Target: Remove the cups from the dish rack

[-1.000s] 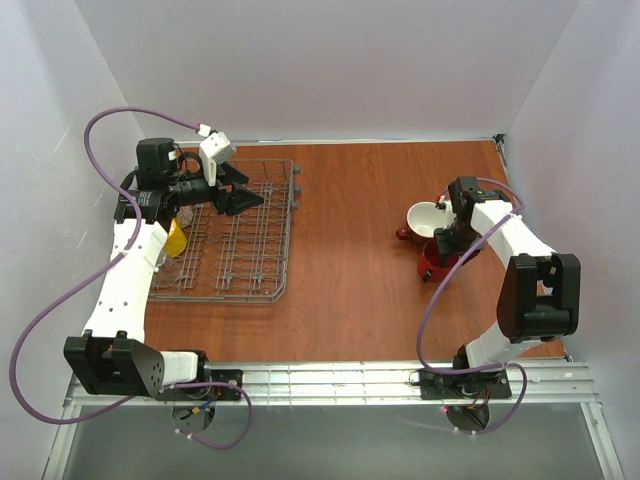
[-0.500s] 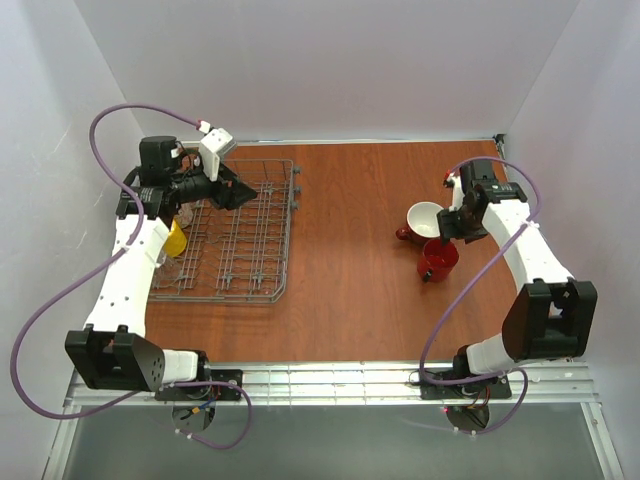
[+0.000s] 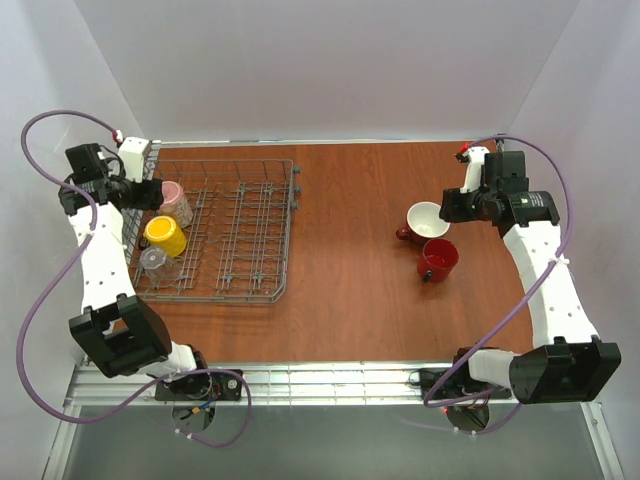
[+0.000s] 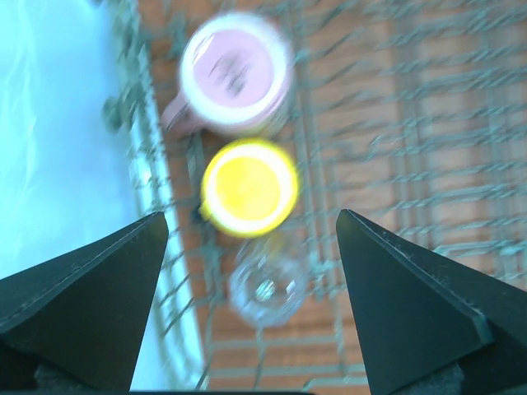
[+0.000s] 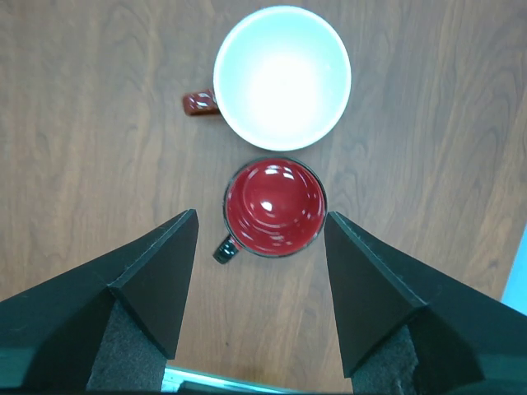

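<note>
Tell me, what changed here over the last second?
The right gripper lifted off the plain red mug and rose well clear of it, open. The left gripper swung from over the dish rack to its left edge, uncovering the pink mug, yellow mug and glass tumbler. No cup moved, nor did the rack.

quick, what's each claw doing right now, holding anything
Left claw: open, holding nothing.
Right claw: open, holding nothing.

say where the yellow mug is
Top view: the yellow mug sits at the left end of the dish rack, between the pink mug and the glass tumbler.
</note>
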Tool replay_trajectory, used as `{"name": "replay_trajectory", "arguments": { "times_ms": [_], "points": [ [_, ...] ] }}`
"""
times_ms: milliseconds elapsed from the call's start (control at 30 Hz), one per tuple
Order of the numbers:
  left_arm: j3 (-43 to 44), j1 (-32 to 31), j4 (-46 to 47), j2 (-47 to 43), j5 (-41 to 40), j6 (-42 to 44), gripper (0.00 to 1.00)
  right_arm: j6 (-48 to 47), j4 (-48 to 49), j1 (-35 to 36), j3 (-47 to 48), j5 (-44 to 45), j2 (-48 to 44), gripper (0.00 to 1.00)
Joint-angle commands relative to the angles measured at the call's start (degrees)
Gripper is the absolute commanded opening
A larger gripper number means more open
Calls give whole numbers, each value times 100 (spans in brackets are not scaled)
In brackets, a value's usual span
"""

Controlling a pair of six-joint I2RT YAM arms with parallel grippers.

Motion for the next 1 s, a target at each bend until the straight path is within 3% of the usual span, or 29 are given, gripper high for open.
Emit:
{"name": "replay_trajectory", "arguments": {
  "times_ms": [0, 133, 367, 433, 467, 567, 700, 967],
  "points": [
    [162, 300, -504, -44, -567, 660, 79, 10, 477, 17, -176, -271, -139, 58],
    [215, 739, -810, 9, -516, 853, 80, 45, 512, 43, -124, -516, -26, 58],
    [-540, 1810, -1216, 26, 12, 1618, 83, 132, 591, 183, 104, -922, 80, 57],
    [-664, 2057, -1347, 88, 222, 1767, 98, 203, 591, 280, 175, -1018, 141, 57],
    [-708, 2076, -1418, 88, 433, 1811, 98, 246, 609, 333, 193, -1071, 168, 57],
    [-1023, 2024, -1542, -26, 672, 2005, 98, 396, 618, 543, 263, -1001, 256, 56],
    [-1586, 1813, -849, -342, 339, 1918, 98, 423, 609, 965, 316, -589, 405, 57],
    [-1842, 618, -294, -281, -311, 1329, 98, 572, 539, 1361, 360, -272, 634, 57]
  ]
}}
